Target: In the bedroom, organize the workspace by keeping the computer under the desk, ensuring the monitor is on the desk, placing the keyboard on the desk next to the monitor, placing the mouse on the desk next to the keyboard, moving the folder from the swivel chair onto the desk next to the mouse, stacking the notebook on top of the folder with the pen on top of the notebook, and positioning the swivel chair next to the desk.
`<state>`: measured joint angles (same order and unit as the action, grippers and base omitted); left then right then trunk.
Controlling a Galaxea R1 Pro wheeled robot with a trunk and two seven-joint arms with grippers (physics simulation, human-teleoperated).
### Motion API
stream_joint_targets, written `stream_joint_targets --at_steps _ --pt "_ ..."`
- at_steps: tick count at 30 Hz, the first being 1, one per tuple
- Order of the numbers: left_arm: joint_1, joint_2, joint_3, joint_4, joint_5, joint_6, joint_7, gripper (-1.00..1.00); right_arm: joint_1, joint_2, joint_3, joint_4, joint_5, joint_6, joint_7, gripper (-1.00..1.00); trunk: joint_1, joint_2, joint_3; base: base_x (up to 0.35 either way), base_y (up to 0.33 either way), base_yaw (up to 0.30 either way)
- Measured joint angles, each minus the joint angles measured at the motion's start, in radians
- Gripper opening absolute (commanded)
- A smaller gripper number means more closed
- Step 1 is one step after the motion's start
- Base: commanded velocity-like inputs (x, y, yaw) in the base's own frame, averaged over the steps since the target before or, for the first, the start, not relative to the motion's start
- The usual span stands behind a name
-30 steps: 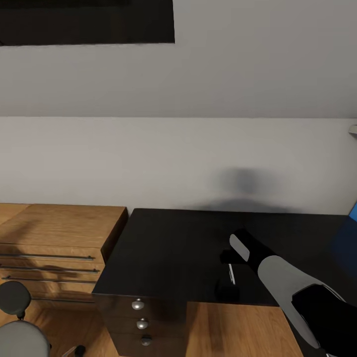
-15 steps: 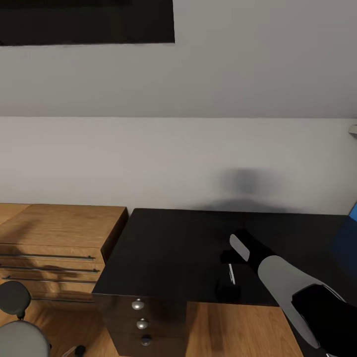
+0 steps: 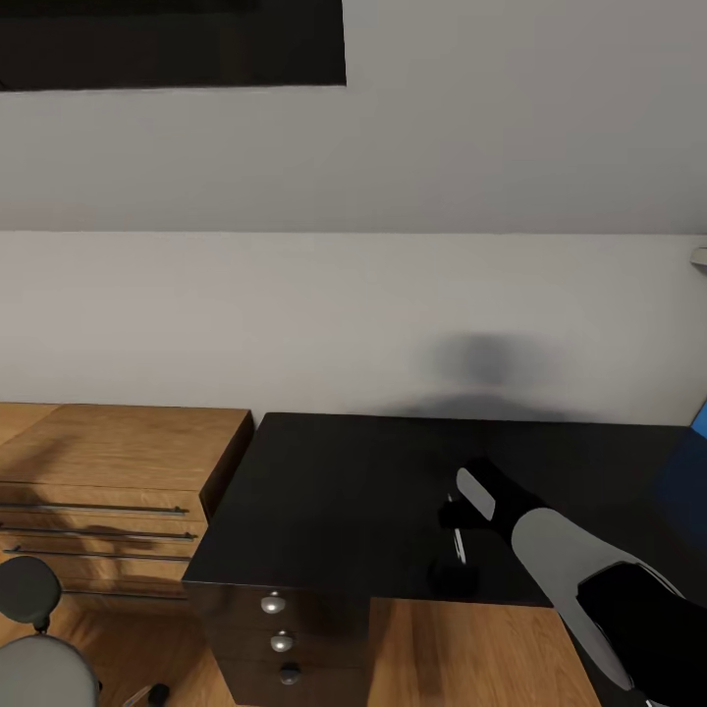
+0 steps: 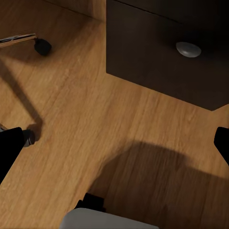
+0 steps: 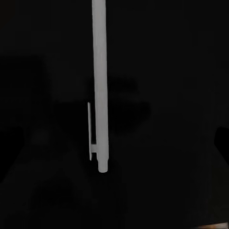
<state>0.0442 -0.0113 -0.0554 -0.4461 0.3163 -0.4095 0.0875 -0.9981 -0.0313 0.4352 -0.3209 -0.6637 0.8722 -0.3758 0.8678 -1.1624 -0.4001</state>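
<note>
The pen (image 3: 459,543), a thin white stick with a clip, lies flat on the desk (image 3: 344,491) near its front edge. The swivel chair (image 3: 34,638) stands well apart from the desk, beyond its drawer end

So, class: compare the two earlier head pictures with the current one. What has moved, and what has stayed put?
The right gripper has dipped slightly toward the pen on the desk; the pen lies ungrasped. The desk, the wood cabinet, the swivel chair and the camera view are unchanged.
</note>
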Motion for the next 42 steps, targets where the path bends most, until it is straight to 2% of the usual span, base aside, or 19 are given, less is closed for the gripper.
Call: stream_joint_targets --at_steps 16,42 --pt "0.000 -0.001 -0.001 0.000 0.000 0.000 0.000 1.00 0.000 -0.001 -0.003 0.026 -0.002 0.048 0.003 1.00 0.000 0.000 0.000 0.000 0.000 0.000" --pt "0.000 0.000 -0.001 0.000 0.000 0.000 -0.001 1.00 0.000 0.000 0.001 0.025 -0.001 0.052 0.004 1.00 0.000 0.000 0.000 0.000 0.000 0.000"
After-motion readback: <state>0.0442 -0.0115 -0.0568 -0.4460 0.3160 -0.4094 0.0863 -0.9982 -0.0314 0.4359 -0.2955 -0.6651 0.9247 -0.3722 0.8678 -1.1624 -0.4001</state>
